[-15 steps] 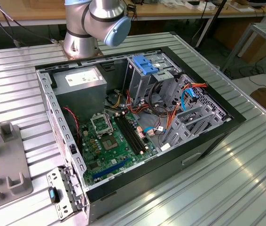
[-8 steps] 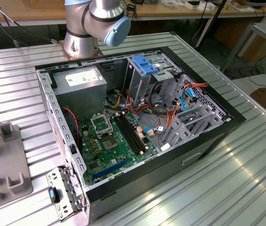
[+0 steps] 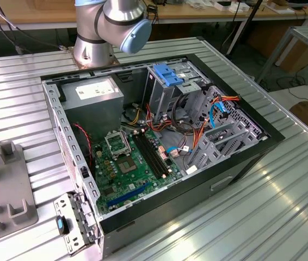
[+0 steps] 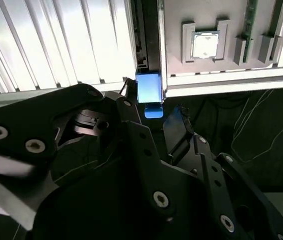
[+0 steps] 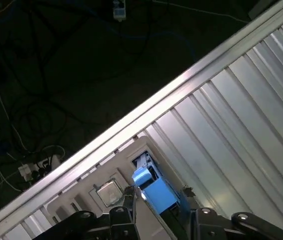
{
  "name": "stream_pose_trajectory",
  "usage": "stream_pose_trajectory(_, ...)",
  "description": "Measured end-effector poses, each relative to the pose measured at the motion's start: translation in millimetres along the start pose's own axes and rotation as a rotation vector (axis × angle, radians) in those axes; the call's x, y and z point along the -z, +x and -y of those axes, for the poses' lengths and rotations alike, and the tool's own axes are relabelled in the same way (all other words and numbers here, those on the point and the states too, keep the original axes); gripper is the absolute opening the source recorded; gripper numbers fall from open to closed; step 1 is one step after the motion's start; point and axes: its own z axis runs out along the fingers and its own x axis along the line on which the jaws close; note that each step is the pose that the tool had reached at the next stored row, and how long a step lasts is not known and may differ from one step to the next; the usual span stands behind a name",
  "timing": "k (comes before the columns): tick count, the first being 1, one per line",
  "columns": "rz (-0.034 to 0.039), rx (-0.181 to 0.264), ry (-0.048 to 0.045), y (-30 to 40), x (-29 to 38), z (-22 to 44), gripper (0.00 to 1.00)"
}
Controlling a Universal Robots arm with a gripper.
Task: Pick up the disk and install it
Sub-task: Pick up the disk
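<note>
One disk [image 4: 149, 87], seen edge-on, lies between the spread fingers [image 4: 182, 125] of the gripper [image 4: 154, 100].

In both wrist views the gripper hangs end-on over the disk's bright blue rail end, with one finger to each flat side. It is open, and a sliver of dark gap shows on one side in the second wrist view, so I judge the blue end straddled rather than clamped. The disk sits in a slot of the grey fixture [image 4: 201, 20]. Its long axis runs straight away from the gripper along the slot — past the fixture's tray, where a processor chip [image 4: 205, 45] lies. The blue end is the part nearest the gripper — the thin dark body stretches on beyond it, in the fixture.
</note>
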Motion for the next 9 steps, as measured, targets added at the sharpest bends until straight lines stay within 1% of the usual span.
stream_pose_trajectory(1, -0.0007, 0.017, 0.0001, 0.0, -0.1, 0.0, 0.48)
stream_pose_trajectory(3, -0.0039, 0.095, 0.0001, 0.0, -0.4, 0.0, 0.48)
stream_pose_trajectory(4, -0.0051, 0.121, 0.0001, 0.0, -0.5, 0.0, 0.48)
stream_pose_trajectory(7, -0.0098, 0.233, 0.0, 0.0, -1.1, 0.1, 0.48)
stream_pose_trajectory(9, -0.0134, 0.32, 0.0001, -0.2, -1.4, 0.3, 0.48)
